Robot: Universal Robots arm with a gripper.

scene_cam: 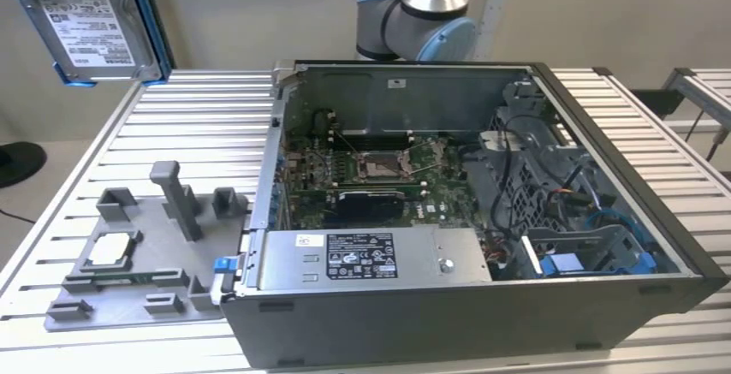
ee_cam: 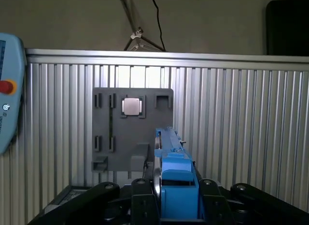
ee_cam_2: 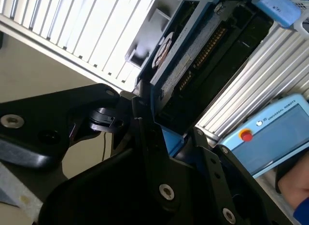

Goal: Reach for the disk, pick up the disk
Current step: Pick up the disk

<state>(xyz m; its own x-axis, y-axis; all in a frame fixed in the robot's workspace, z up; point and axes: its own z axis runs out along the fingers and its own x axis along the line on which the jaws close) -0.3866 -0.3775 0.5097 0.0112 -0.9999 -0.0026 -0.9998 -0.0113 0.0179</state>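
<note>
Tool [ee_cam: 174, 185] clenched on the disk [ee_cam: 170, 152] by its blue bracket (edge-on in the first wrist view). In the exterior view, disk hangs clear of the counter [scene_cam: 171, 134], approx 10 o'clock from the open PC case [scene_cam: 457, 323].

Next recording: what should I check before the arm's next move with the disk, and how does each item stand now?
1. The claw shut on the disk: ok.
2. The disk aloft, off the table: ok.
3. The disk clear of the computer case: ok.
4. The chip seated in the grey fixture: ok.
5. Grip firm enough to carry: cannot tell.
</note>
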